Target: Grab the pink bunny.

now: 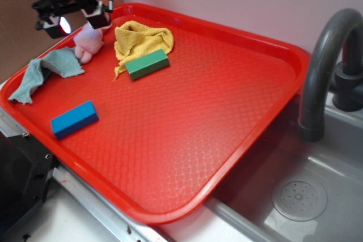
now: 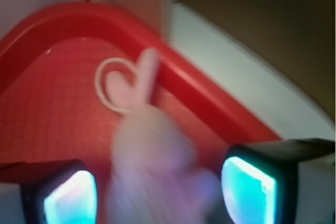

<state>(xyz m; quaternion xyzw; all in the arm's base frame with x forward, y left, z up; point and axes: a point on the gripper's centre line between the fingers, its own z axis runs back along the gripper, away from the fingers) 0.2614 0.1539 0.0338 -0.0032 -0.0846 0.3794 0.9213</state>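
The pink bunny [image 1: 87,42] sits in the upper left of the exterior view, on the far left corner of a red tray [image 1: 227,111], small, pale and fuzzy. In the blurred wrist view the bunny [image 2: 152,166] fills the lower middle of the frame, its ears and a thin white loop string [image 2: 105,85] reaching up toward the tray's raised rim. The gripper [image 1: 76,20] hangs directly above the bunny; its two fingers are spread wide, one pad [image 2: 71,198] at the lower left and the other at the lower right of the wrist view, with the bunny lying between them and neither pad clearly pressing it. Touching the bunny's left side is a pale teal cloth [image 1: 45,72], draped over the tray's left edge. Just to the right of the bunny lies a crumpled mustard-yellow cloth [image 1: 142,39], with a green block [image 1: 147,64] resting against its lower edge. A blue block [image 1: 74,119] lies well apart, lower left on the tray. At the right of the frame, a dark grey faucet [image 1: 326,66] arches over a sink [image 1: 295,196]
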